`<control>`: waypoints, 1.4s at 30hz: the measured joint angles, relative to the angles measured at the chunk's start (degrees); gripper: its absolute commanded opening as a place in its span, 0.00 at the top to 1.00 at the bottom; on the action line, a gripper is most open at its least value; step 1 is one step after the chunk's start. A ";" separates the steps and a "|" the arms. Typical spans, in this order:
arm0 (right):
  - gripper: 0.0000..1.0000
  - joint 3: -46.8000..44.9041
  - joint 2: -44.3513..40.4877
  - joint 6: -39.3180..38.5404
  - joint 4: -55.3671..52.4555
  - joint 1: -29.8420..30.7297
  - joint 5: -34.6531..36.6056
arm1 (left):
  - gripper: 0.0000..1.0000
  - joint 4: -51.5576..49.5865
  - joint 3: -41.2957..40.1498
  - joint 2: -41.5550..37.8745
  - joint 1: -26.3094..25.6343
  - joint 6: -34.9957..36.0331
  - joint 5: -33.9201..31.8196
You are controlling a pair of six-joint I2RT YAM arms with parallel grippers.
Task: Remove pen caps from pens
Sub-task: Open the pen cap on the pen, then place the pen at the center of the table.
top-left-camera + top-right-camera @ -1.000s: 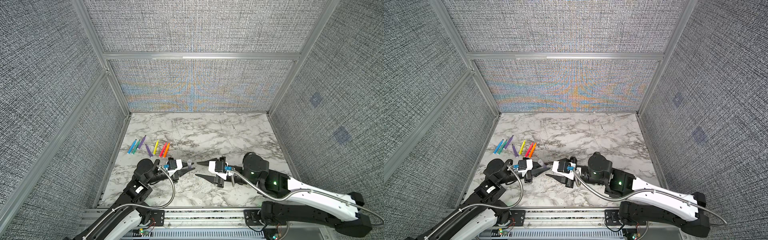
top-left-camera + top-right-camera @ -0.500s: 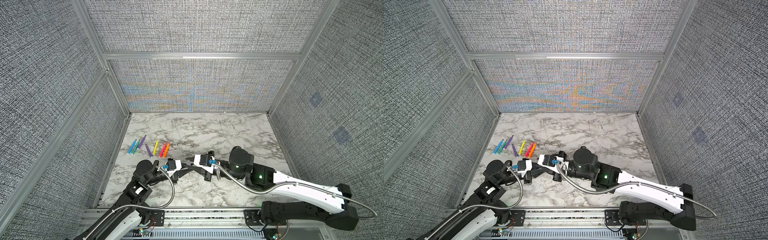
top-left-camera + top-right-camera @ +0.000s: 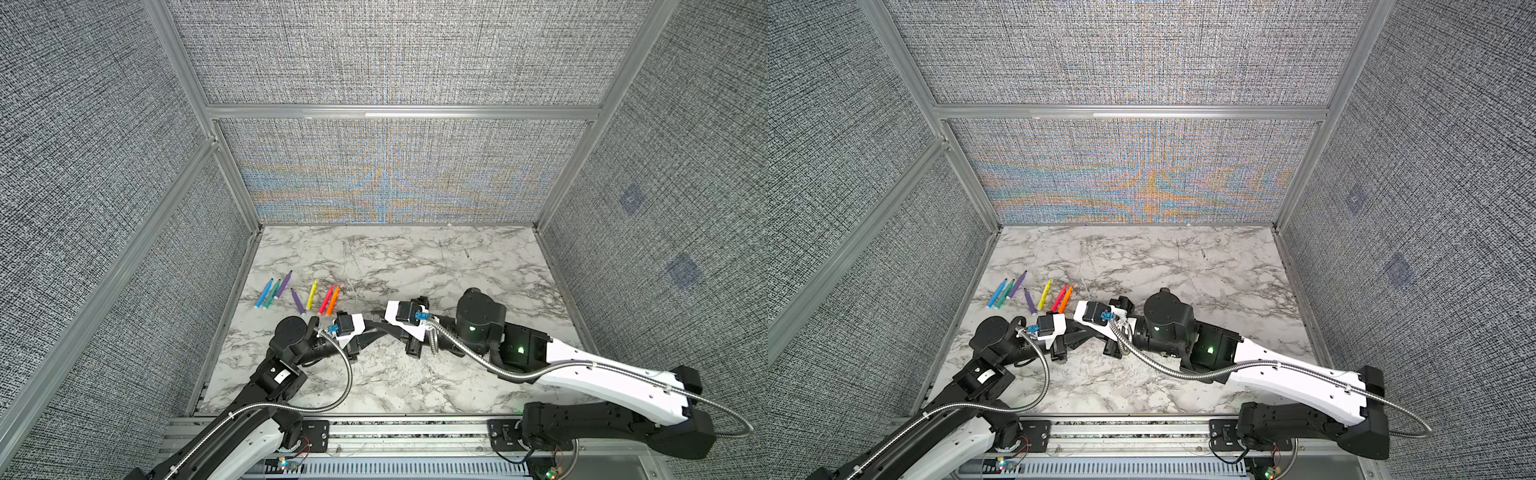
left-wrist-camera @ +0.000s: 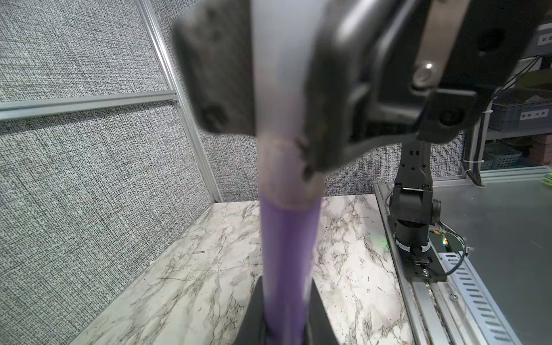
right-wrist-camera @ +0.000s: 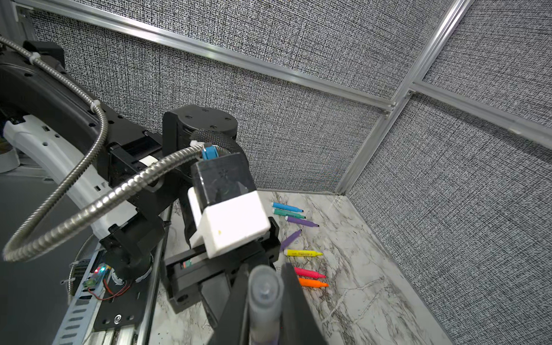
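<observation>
Here, purple pen [image 4: 286, 254] inside clear cap [image 5: 264, 298].

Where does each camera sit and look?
Top views: high over the front, looking down on the white marble tabletop, bright slim marker pens, left arm, right arm.
Left wrist: on the left arm, looking along the left fingers up the purple slim marker pen.
Right wrist: on the right arm, looking past the right fingers and clear plastic pen cap toward the left arm.
Shared: both wrist views show that capped pen.
</observation>
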 measured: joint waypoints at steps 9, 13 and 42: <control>1.00 3.50 -0.20 -2.27 -3.10 -0.02 0.90 | 1.00 6.99 1.57 5.09 1.57 0.20 2.73; 1.00 3.87 -0.66 -1.25 -3.28 -0.02 0.87 | 1.00 7.45 2.03 5.14 1.62 0.28 2.99; 1.00 4.74 -5.70 -0.39 -4.17 -2.95 27.21 | 1.00 -26.45 14.84 15.74 5.44 -4.79 -35.76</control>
